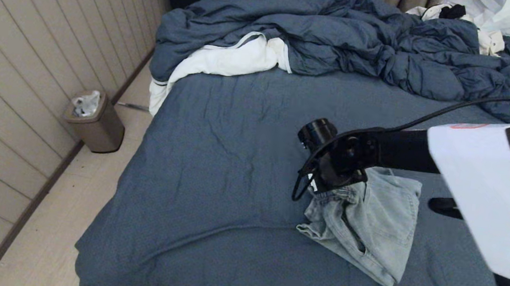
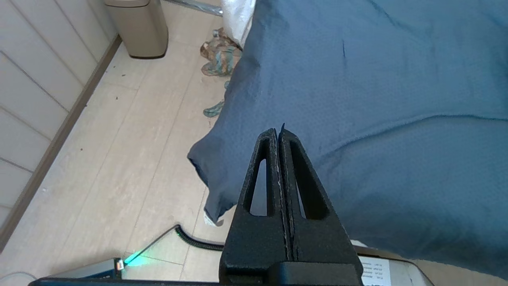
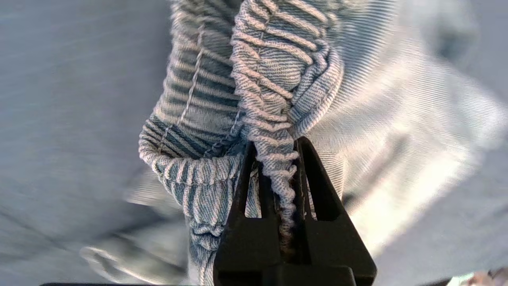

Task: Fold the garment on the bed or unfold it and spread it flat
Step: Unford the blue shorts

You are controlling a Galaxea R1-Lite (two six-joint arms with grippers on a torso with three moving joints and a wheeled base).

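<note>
Room: panelled wall (image 1: 21, 66) is running along the left side, with a small tan bin (image 1: 96, 124) standing on the pale floor (image 1: 57, 217) beside the bed (image 1: 214, 167).
Bed: its dark slate-blue sheet is lying mostly bare across the near half, while a puffy dark blue duvet (image 1: 351, 39) is heaping up along the far side, with a white cloth (image 1: 226, 59) poking out from under its left end.
Garment: the light blue shorts (image 1: 369, 226) are lying bunched and partly doubled over on the sheet, toward the right of the bed and well apart from the duvet.
Right gripper: it (image 3: 278, 159) is reaching in over the upper left end of the shorts, and its fingers are pinching a fold of the ribbed waistband (image 3: 274, 79) between them.
Left gripper: it (image 2: 278, 133) is hanging parked by the near left corner of the bed, over the edge of the sheet, with its fingers pressed together on nothing.
Progress: I'd say the work is barely starting; a grip on the waistband is being made, but the shorts are neither flat nor neatly folded.
Left to do: I judge the waistband needs lifting and drawing out, then the legs smoothing or folding over.
</note>
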